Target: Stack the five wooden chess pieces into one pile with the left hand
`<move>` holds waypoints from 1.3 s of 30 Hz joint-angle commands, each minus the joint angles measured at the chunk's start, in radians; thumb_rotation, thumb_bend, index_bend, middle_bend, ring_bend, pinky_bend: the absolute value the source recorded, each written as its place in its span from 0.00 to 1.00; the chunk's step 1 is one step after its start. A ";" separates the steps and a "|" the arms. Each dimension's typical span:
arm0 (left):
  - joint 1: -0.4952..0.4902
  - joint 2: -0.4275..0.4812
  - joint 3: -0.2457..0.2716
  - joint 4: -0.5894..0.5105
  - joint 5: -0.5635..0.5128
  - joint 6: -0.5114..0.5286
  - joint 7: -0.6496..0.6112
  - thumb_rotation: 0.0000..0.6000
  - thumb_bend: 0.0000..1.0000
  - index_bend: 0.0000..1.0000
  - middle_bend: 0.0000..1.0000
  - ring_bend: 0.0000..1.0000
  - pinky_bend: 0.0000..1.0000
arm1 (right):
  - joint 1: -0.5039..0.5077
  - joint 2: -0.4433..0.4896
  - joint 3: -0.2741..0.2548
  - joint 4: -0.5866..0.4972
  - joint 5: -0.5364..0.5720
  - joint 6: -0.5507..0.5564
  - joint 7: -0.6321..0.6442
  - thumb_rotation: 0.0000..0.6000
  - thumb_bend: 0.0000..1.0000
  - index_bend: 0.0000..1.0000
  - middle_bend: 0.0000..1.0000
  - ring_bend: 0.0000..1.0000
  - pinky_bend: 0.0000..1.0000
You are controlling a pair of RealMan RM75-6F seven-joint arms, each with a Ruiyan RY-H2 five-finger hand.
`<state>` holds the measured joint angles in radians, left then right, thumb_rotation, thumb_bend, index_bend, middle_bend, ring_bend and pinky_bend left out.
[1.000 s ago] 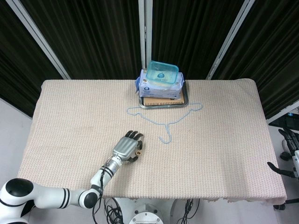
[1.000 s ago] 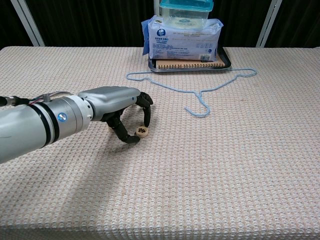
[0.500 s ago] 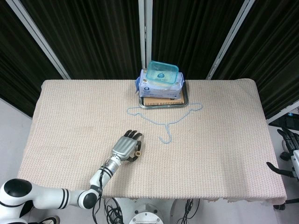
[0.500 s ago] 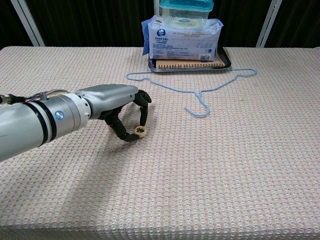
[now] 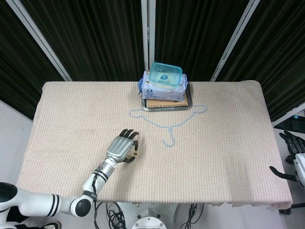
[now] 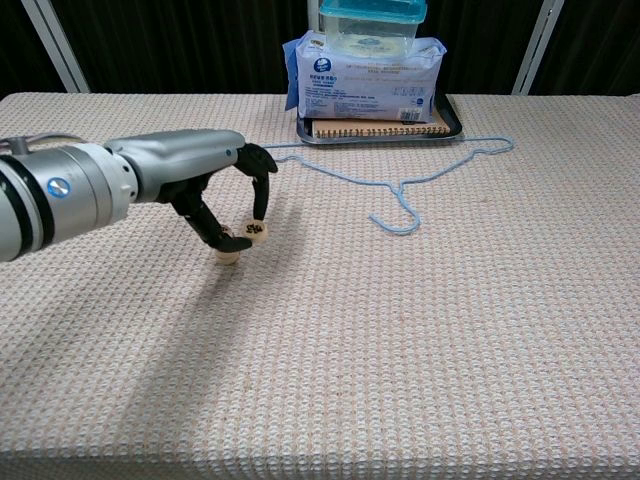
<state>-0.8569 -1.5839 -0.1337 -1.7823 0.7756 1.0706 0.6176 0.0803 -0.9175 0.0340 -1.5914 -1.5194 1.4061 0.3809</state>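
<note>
The left hand [image 6: 205,185] pinches a round wooden chess piece [image 6: 251,231] between the tip of a dark finger [image 6: 257,190] above it and the thumb below; its remaining fingers are stretched out forward, apart from the piece. In the chest view the piece sits at about 5 o'clock from the palm, tilted, with a dark marking on its upper face. A second pale piece [image 6: 229,257] lies on the woven table cover [image 6: 420,330] directly below the fingertips, at about 7 o'clock from the held piece; whether the two touch cannot be told. The left forearm enters from 9 o'clock in the chest view, roughly level, palm facing down. In the head view the left hand [image 5: 121,150] lies at 7 o'clock from the blue wire hanger [image 5: 167,123], well apart from it. The right hand [image 5: 291,142] shows only partly at the right edge, off the table; its finger state cannot be told.
</note>
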 commanded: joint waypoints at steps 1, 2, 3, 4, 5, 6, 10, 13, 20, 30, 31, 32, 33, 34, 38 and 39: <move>0.004 0.022 0.000 -0.023 -0.015 0.017 0.018 1.00 0.27 0.49 0.10 0.00 0.00 | 0.001 -0.001 -0.001 -0.003 0.000 -0.002 -0.007 1.00 0.12 0.00 0.00 0.00 0.00; 0.005 0.026 0.001 -0.026 -0.018 0.020 0.019 1.00 0.27 0.49 0.10 0.00 0.00 | 0.002 -0.002 -0.001 -0.004 0.000 -0.003 -0.009 1.00 0.12 0.00 0.00 0.00 0.00; 0.006 0.029 0.001 -0.028 -0.020 0.023 0.020 1.00 0.27 0.49 0.10 0.00 0.00 | 0.002 -0.002 -0.001 -0.005 0.000 -0.003 -0.012 1.00 0.12 0.00 0.00 0.00 0.00; 0.007 0.033 0.002 -0.028 -0.023 0.025 0.020 1.00 0.27 0.49 0.10 0.00 0.00 | 0.002 -0.003 -0.002 -0.006 -0.001 -0.003 -0.014 1.00 0.12 0.00 0.00 0.00 0.00; 0.009 0.034 0.003 -0.028 -0.025 0.026 0.018 1.00 0.27 0.49 0.10 0.00 0.00 | 0.002 -0.003 -0.002 -0.007 -0.001 -0.003 -0.016 1.00 0.12 0.00 0.00 0.00 0.00; 0.010 0.036 0.005 -0.028 -0.027 0.026 0.017 1.00 0.27 0.50 0.10 0.00 0.00 | 0.002 -0.003 -0.002 -0.007 -0.001 -0.004 -0.017 1.00 0.12 0.00 0.00 0.00 0.00; 0.011 0.041 0.009 -0.027 -0.032 0.023 0.015 1.00 0.27 0.49 0.10 0.00 0.00 | 0.004 -0.003 -0.002 -0.008 0.003 -0.009 -0.022 1.00 0.12 0.00 0.00 0.00 0.00; 0.011 0.042 0.009 -0.024 -0.035 0.021 0.011 1.00 0.27 0.49 0.10 0.00 0.00 | 0.005 -0.003 -0.002 -0.008 0.005 -0.012 -0.023 1.00 0.12 0.00 0.00 0.00 0.00; 0.010 0.042 0.013 -0.013 -0.044 0.010 0.005 1.00 0.27 0.49 0.10 0.00 0.00 | 0.007 -0.003 -0.001 -0.008 0.010 -0.017 -0.023 1.00 0.12 0.00 0.00 0.00 0.00; 0.012 0.044 0.020 -0.006 -0.033 0.007 -0.005 1.00 0.27 0.47 0.10 0.00 0.00 | 0.007 -0.002 -0.003 -0.011 0.010 -0.017 -0.027 1.00 0.12 0.00 0.00 0.00 0.00; 0.012 0.044 0.020 -0.005 -0.036 0.006 -0.005 1.00 0.27 0.46 0.10 0.00 0.00 | 0.007 -0.002 -0.002 -0.011 0.009 -0.017 -0.027 1.00 0.12 0.00 0.00 0.00 0.00; 0.012 0.043 0.020 -0.003 -0.038 0.005 -0.005 1.00 0.27 0.46 0.10 0.00 0.00 | 0.007 -0.002 -0.003 -0.011 0.009 -0.017 -0.028 1.00 0.12 0.00 0.00 0.00 0.00; 0.012 0.043 0.021 -0.002 -0.040 0.005 -0.006 1.00 0.27 0.45 0.10 0.00 0.00 | 0.007 -0.002 -0.003 -0.012 0.009 -0.017 -0.029 1.00 0.12 0.00 0.00 0.00 0.00; 0.013 0.042 0.021 0.000 -0.041 0.004 -0.007 1.00 0.27 0.45 0.10 0.00 0.00 | 0.007 -0.002 -0.003 -0.012 0.009 -0.017 -0.029 1.00 0.12 0.00 0.00 0.00 0.00; 0.015 0.044 0.024 0.000 -0.041 0.005 -0.009 1.00 0.27 0.43 0.10 0.00 0.00 | 0.006 -0.003 -0.003 -0.012 0.010 -0.016 -0.030 1.00 0.12 0.00 0.00 0.00 0.00; 0.016 0.045 0.023 -0.002 -0.041 0.006 -0.011 1.00 0.27 0.42 0.10 0.00 0.00 | 0.006 -0.002 -0.003 -0.012 0.010 -0.016 -0.030 1.00 0.12 0.00 0.00 0.00 0.00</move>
<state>-0.8413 -1.5390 -0.1105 -1.7840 0.7344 1.0766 0.6073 0.0865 -0.9199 0.0312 -1.6031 -1.5092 1.3901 0.3515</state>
